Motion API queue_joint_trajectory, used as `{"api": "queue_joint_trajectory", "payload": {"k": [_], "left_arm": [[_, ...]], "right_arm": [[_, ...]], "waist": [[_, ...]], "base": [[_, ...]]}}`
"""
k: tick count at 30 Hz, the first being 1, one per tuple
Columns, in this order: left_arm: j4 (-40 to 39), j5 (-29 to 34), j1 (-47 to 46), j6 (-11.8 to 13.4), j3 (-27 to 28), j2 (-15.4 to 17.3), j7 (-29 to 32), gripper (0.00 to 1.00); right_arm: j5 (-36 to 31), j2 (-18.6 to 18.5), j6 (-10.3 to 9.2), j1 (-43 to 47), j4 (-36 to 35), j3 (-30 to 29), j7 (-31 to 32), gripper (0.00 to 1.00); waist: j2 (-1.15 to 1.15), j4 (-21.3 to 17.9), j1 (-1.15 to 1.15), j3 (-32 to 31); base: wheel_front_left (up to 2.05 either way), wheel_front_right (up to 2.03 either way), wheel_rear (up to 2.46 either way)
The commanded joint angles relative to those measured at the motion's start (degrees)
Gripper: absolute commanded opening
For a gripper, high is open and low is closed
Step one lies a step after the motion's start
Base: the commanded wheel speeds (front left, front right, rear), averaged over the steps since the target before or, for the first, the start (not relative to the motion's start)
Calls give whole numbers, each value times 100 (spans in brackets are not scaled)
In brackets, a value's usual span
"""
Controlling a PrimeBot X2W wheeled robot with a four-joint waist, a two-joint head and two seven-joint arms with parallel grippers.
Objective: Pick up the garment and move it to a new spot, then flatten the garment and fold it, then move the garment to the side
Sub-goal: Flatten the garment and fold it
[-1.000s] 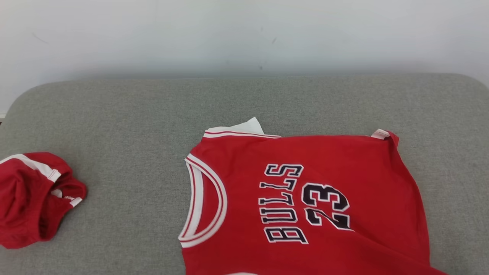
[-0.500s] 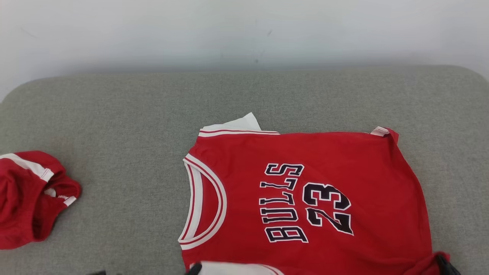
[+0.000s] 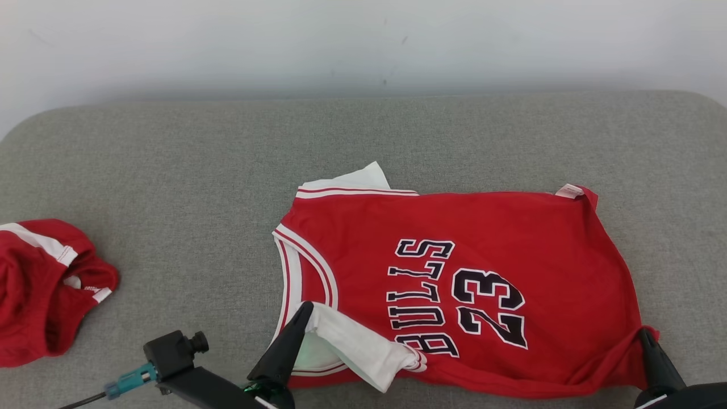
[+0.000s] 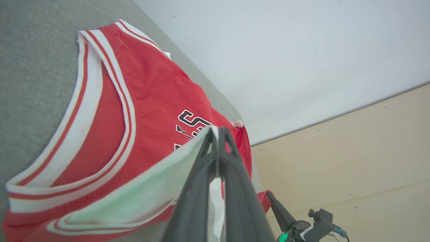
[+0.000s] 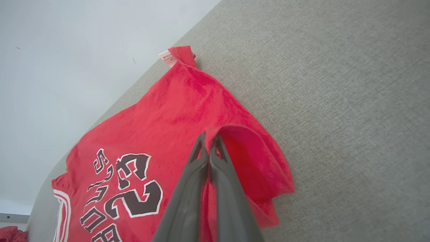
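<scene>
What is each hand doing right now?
Left hand: closed, holding the jersey by the white fabric near its neckline.
Right hand: closed, holding the jersey's bottom corner.

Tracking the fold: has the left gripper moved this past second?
Yes: the left gripper, pinching the white strap, advanced away from the robot to the neckline.

A grey fabric-covered worktop (image 3: pixel 170 170) with rounded corners carries a red Bulls 23 jersey (image 3: pixel 454 227) spread mostly flat right of centre, neckline facing left, and a crumpled red-and-white garment (image 3: pixel 40 289) well apart at its left edge.
</scene>
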Motion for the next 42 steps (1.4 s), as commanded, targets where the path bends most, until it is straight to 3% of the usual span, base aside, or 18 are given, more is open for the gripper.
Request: {"api": "queue_joint_trajectory", "payload": {"k": [1, 4, 8, 12, 13, 17, 22, 34, 36, 42], "left_arm": [[58, 55, -95, -50, 12, -78, -74, 0], [113, -72, -67, -85, 4, -122, -91, 0], [-32, -235, 195, -95, 26, 51, 8, 0], [-350, -564, 565, -112, 130, 269, 109, 0], [-572, -837, 854, -90, 40, 492, 422, 0], [-1022, -1307, 1520, 269, -94, 1082, 1009, 0], [-1537, -1649, 2182, 622, 19, 1549, 1127, 0], [-2058, -2133, 2835, 1089, 78, 1971, 1329, 0], [-2096, -2144, 2883, 1079, 111, 2013, 1304, 0], [-1872, -1580, 2401, 603, 250, 1882, 1047, 0]], "right_arm": [[52, 14, 4, -66, 31, 14, -66, 0], [116, 11, 4, -42, 108, 7, -132, 0], [54, 14, 4, 102, 201, -80, 39, 0], [30, 11, 4, 258, 280, -127, 276, 0], [-25, 13, 4, 281, 330, -143, 393, 0], [-109, 11, 4, 318, 385, -224, 539, 0], [-179, 13, 4, 366, 392, -362, 603, 0], [-292, 11, 4, 431, 404, -521, 782, 0], [-272, 13, 4, 463, 402, -551, 786, 0], [-55, 12, 4, 424, 228, -517, 669, 0]], "waist": [[0, -5, -1, 5], [0, -21, -1, -19], [0, -4, -1, -42], [0, 16, -1, -67], [0, 14, -1, -86], [0, 29, -1, -97], [0, 121, -1, -119], [0, 147, -1, -171], [0, 141, -1, -174], [0, 90, -1, -183]], "base": [[0, 0, 0], [0, 0, 0], [0, 0, 0], [0, 0, 0], [0, 0, 0], [0, 0, 0], [0, 0, 0], [0, 0, 0], [0, 0, 0], [0, 0, 0]]}}
